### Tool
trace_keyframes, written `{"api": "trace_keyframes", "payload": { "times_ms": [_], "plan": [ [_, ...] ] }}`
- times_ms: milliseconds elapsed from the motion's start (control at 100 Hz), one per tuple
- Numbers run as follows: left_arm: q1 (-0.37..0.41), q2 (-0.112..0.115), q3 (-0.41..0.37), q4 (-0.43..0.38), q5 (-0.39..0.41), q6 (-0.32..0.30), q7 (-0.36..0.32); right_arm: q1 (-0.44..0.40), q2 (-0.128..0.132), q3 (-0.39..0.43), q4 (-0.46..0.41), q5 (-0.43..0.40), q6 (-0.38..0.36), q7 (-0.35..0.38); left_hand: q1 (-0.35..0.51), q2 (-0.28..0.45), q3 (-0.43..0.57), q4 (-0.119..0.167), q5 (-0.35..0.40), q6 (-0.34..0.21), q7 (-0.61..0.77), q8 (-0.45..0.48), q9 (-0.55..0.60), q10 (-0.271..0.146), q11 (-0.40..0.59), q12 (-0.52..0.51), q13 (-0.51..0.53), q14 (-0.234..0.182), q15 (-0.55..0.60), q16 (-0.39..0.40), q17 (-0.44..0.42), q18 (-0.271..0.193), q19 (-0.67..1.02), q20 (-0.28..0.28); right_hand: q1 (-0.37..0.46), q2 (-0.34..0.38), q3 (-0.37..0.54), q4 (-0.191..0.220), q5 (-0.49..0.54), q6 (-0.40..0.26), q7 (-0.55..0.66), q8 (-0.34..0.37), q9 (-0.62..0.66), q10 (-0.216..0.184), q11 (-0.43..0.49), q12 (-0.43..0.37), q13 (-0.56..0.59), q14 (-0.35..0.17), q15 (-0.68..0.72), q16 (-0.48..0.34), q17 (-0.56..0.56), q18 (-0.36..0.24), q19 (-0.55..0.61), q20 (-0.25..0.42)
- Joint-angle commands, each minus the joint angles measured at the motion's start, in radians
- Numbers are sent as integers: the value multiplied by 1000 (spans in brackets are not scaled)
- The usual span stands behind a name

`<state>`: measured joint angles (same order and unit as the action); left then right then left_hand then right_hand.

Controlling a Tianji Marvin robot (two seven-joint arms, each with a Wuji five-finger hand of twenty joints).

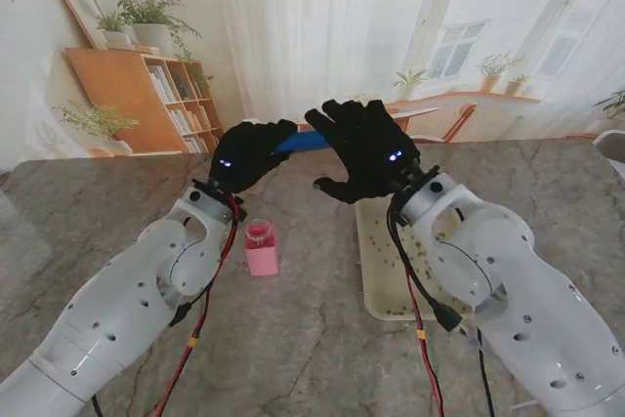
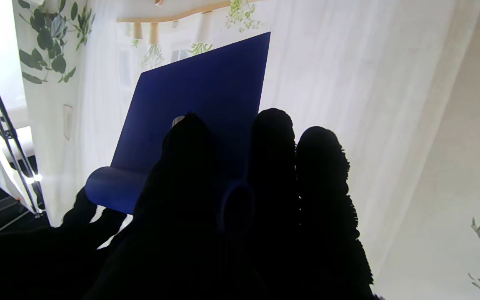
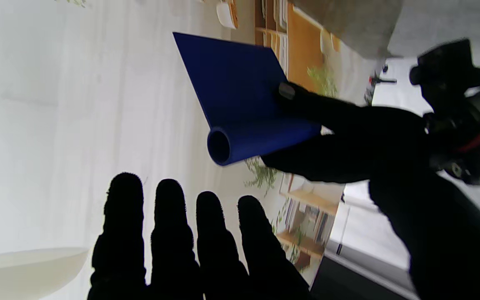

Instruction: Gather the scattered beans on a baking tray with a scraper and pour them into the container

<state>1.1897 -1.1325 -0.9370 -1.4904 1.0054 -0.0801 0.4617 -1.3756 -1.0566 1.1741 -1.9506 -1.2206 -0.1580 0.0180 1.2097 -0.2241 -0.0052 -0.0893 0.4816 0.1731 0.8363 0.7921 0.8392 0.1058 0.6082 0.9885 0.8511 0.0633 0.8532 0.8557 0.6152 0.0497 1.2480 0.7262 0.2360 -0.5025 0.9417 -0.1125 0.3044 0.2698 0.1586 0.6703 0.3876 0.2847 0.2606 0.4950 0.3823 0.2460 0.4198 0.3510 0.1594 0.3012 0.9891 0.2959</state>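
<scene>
My left hand (image 1: 249, 153) is raised above the table and shut on the blue scraper (image 1: 301, 142), a flat blade with a rolled tube handle (image 3: 223, 146). The left wrist view shows the blade (image 2: 206, 96) standing beyond my fingers (image 2: 265, 175). My right hand (image 1: 366, 148) is lifted beside it, open, fingers (image 3: 173, 233) spread and apart from the scraper. The cream baking tray (image 1: 376, 280) with scattered beans (image 1: 422, 259) lies on the table under my right forearm. A pink container (image 1: 261, 247) stands upright between my arms.
The marble table (image 1: 88, 212) stretches on both sides. A wooden bookshelf (image 1: 156, 95) with plants and a curtained window (image 1: 322, 26) stand beyond the table's far edge.
</scene>
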Motion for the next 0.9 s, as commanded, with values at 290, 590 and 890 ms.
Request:
{"api": "trace_keyframes", "payload": {
  "times_ms": [290, 590, 890],
  "plan": [
    [16, -11, 1, -19, -11, -37, 18, 170, 2, -121, 99, -7, 60, 126, 80, 66, -33, 15, 69, -72, -33, -88, -9, -44, -20, 73, -63, -50, -13, 34, -62, -63, -39, 53, 67, -79, 105, -5, 88, -18, 88, 43, 56, -36, 114, 37, 102, -51, 124, 40, 76, -37, 57, 2],
    [27, -20, -5, -25, -75, -108, 0, 243, -3, -207, 173, 21, 118, 151, 72, 49, -37, 15, 93, -100, -30, -106, 19, -64, -45, 82, -43, -59, -34, 34, -50, -70, -63, 62, 95, -75, 100, -7, 164, -158, 258, 135, 169, -142, 268, 104, 235, -162, 296, 109, 213, -95, 154, 50],
    [-3, -15, 8, -11, -103, -160, -73, 284, -4, -252, 202, 50, 98, 161, 69, 36, -37, 15, 116, -109, -37, -119, 42, -66, -63, 93, -28, -51, -42, 41, -44, -59, -67, 74, 187, -89, 122, 8, 264, -375, 503, 89, 417, -315, 361, 100, 526, -342, 367, 131, 498, -237, 247, 110]
  ]
}}
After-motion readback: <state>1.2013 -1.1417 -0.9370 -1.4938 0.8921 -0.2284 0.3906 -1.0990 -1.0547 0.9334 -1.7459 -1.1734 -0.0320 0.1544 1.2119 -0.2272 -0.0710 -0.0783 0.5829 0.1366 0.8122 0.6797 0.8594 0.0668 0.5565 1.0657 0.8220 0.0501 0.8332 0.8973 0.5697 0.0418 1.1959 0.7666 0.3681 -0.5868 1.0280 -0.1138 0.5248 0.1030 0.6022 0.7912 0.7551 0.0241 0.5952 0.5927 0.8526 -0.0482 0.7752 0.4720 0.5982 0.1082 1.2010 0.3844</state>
